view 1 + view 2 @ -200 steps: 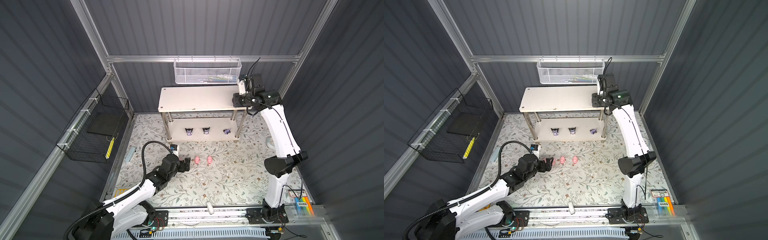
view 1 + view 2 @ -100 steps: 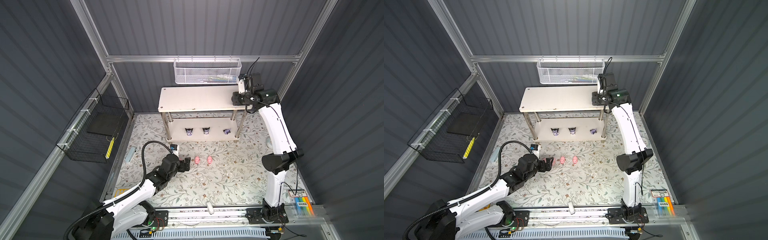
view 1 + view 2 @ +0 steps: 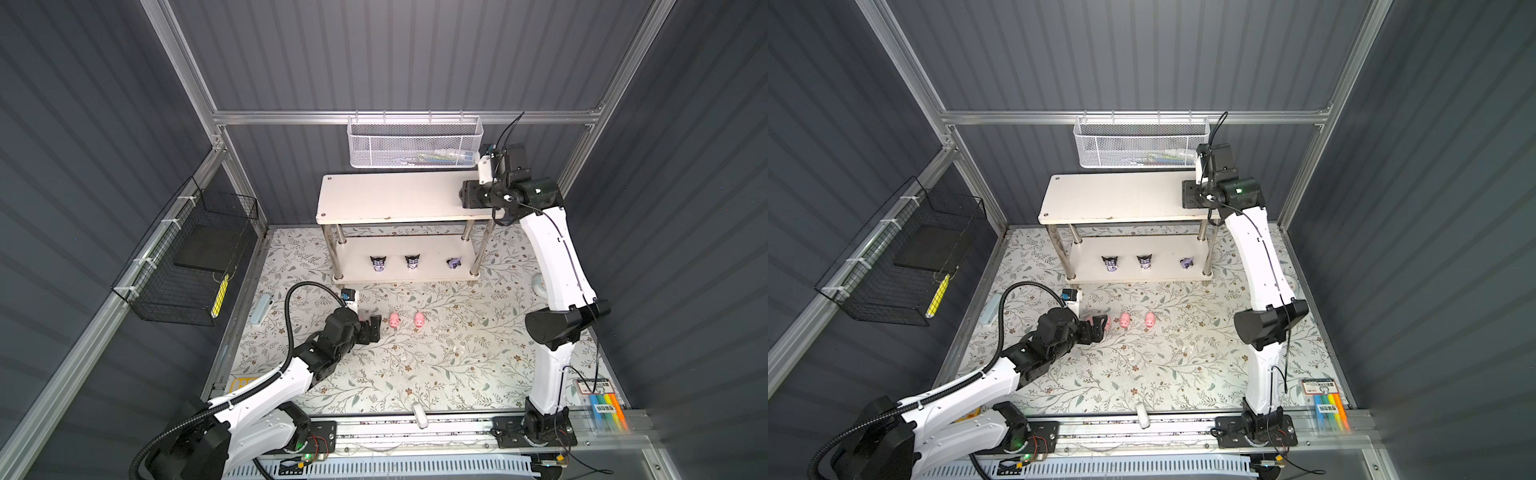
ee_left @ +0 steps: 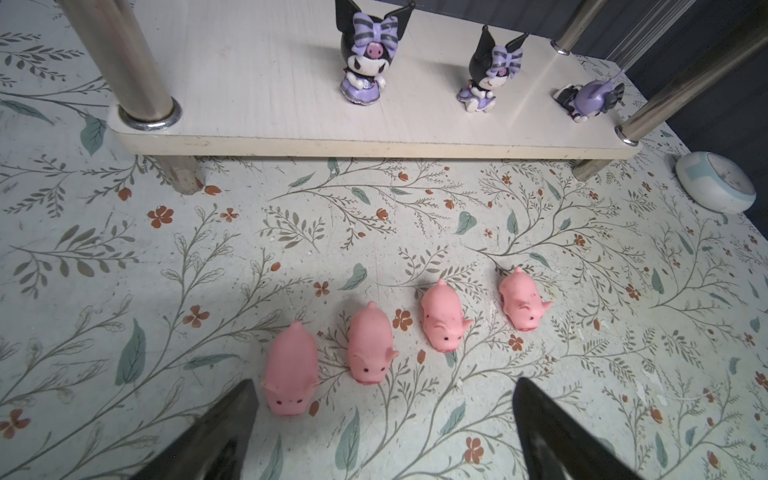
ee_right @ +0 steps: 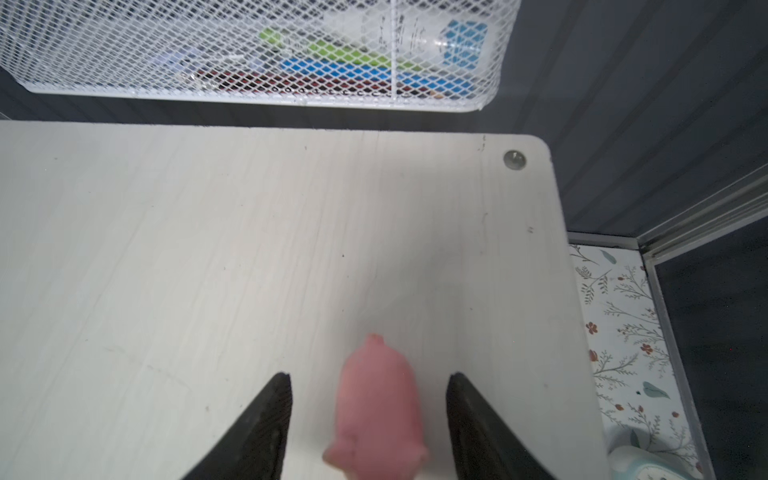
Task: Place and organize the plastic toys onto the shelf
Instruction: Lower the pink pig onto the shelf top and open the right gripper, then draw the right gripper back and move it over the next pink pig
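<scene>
Pig point(image 5: 376, 409) goes on shelf point(image 5: 208, 249) top since 3 figures point(image 4: 368, 62) fill lower tier; my right pincer point(image 5: 369, 378) part-open, clear of it, left pincer point(image 4: 384, 383) wide, empty.

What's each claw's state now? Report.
Left claw: open, empty.
Right claw: open, either side of a pink pig on the shelf, not gripping.

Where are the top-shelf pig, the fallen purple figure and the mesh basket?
Top-shelf pig point(image 5: 377, 395): right wrist view, its back.
Fallen purple figure point(image 4: 591, 102): left wrist view, its body.
Mesh basket point(image 3: 415, 145): a top view, front wall.
</scene>
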### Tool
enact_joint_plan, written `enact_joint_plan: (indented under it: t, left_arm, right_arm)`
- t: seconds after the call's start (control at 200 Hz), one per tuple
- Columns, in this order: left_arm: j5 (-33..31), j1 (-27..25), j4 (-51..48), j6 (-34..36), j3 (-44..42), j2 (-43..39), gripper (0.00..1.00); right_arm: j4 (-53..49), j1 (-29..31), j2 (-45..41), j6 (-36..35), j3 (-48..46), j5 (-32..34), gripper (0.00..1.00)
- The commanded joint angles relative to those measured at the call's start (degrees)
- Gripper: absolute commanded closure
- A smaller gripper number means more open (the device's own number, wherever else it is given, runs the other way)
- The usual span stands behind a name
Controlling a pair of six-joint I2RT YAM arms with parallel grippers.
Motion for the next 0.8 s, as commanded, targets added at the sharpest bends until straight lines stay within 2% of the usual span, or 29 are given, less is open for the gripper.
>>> enact_joint_plan:
  t: [0.0, 0.14, 0.355, 0.58, 0.69, 0.795]
  left_arm:
    - [-0.1, -0.2, 0.6, 0.5, 1.1, 0.1, 0.04]
    - [-0.1, -0.2, 0.7, 0.3, 1.1, -0.1, 0.04]
    - [-0.2, -0.2, 0.5, 0.4, 1.9, 0.0, 0.04]
    - [-1.7, -0.2, 0.6, 1.2, 3.9, 1.6, 0.04]
    - [-2.0, -0.2, 1.3, 1.4, 4.9, 3.0, 0.04]
    - [-1.9, -0.2, 1.9, 1.4, 5.7, 4.4, 0.04]
  right_arm:
    - [2.6, -0.3, -4.8, -0.3, -0.8, -0.3, 0.34]
    - [7.2, -0.2, -11.5, 0.1, -7.3, -0.8, 0.32]
    - [14.7, 1.4, -25.1, 0.0, -23.1, -0.7, 0.30]
    - [22.0, 7.3, -41.8, -0.7, -47.4, 5.2, 0.29]
    - [27.3, 11.2, -50.2, -0.1, -60.5, 9.3, 0.28]
    - [29.1, 14.3, -56.7, 1.0, -69.0, 14.3, 0.27]
